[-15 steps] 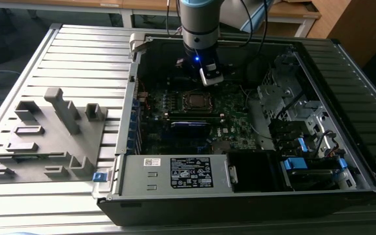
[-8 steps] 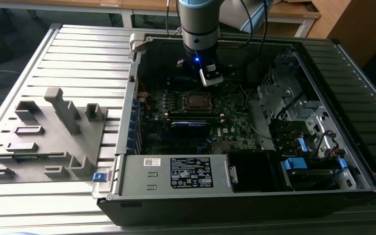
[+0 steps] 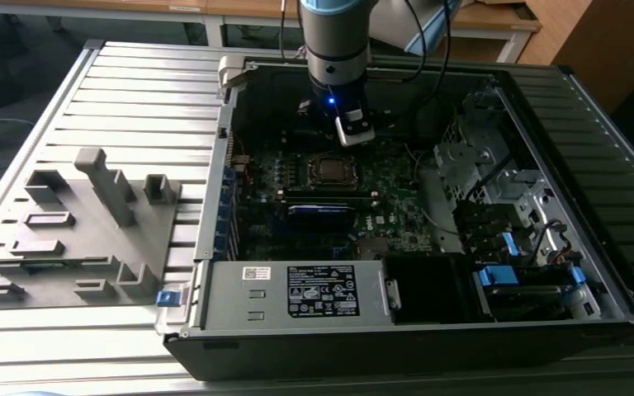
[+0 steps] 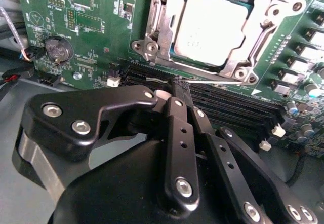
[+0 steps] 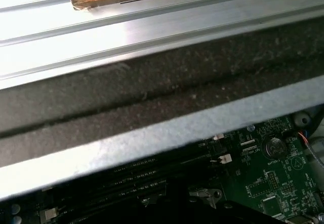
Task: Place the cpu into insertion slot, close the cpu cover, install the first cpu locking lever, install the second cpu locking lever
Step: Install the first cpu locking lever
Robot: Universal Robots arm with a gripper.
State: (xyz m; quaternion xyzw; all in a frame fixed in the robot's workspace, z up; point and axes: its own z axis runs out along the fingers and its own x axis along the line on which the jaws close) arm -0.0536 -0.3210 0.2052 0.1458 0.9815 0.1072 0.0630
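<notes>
The cpu, a dull grey square chip, lies in the insertion slot on the green motherboard. The cpu cover, a shiny silver frame, lies flat over the chip's edges. A thin silver locking lever runs along the socket's side nearest the memory slots. My gripper is shut, and its black fingertips meet the end of that lever. I cannot tell whether the rod is pinched or only touched. In the exterior view the gripper hangs inside the open case, just behind the socket.
Long black memory slots lie right under the fingers. A coin battery sits on the board nearby. The silver-grey power supply box fills the case front, with drive cages on the exterior view's right. A grey fixture stands outside on the slatted table.
</notes>
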